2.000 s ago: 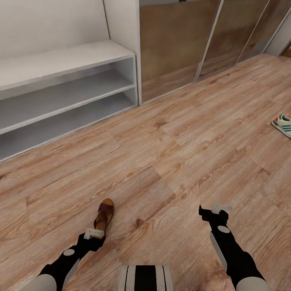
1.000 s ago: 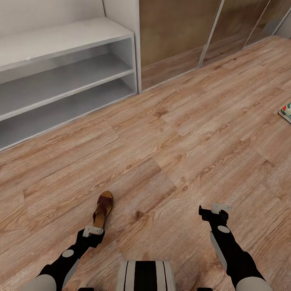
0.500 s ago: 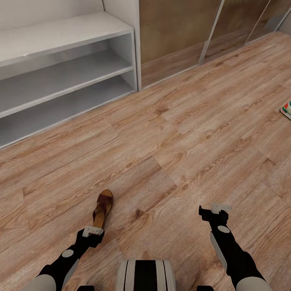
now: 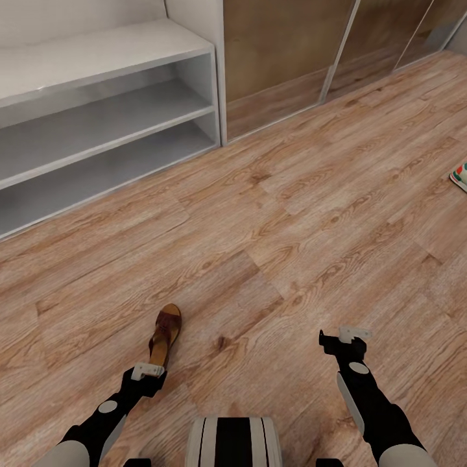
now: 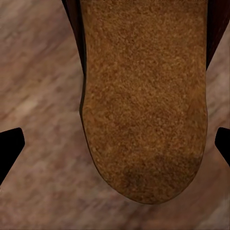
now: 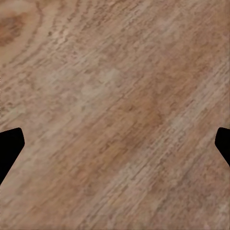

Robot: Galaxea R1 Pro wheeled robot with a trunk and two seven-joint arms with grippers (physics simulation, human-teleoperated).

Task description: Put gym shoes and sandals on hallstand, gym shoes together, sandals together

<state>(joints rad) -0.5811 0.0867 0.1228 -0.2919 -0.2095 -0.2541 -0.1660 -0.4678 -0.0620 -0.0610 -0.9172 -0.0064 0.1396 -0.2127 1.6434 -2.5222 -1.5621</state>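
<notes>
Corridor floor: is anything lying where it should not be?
Yes. One sandal lies alone on the floor by the left hand, and a gym shoe sits at the far right edge; the hallstand shelves look empty.

Light brown wood-grain plank flooring (image 4: 272, 220) across the whole near and middle ground, boards running diagonally, knots and darker streaks scattered through the grain. Same planking close up in the right wrist view (image 6: 115, 105). At far left, a long low white bench unit (image 4: 97, 123) against a pale wall (image 4: 78, 16): flat top, two open shelf levels below, a white end panel on its right side, lower shelves in grey shade. To the right of it, along the far wall, tall brown wood-toned panels (image 4: 279, 58) set in thin pale frames, faintly reflecting the floor. Even, soft light, no hard shadows.
</notes>
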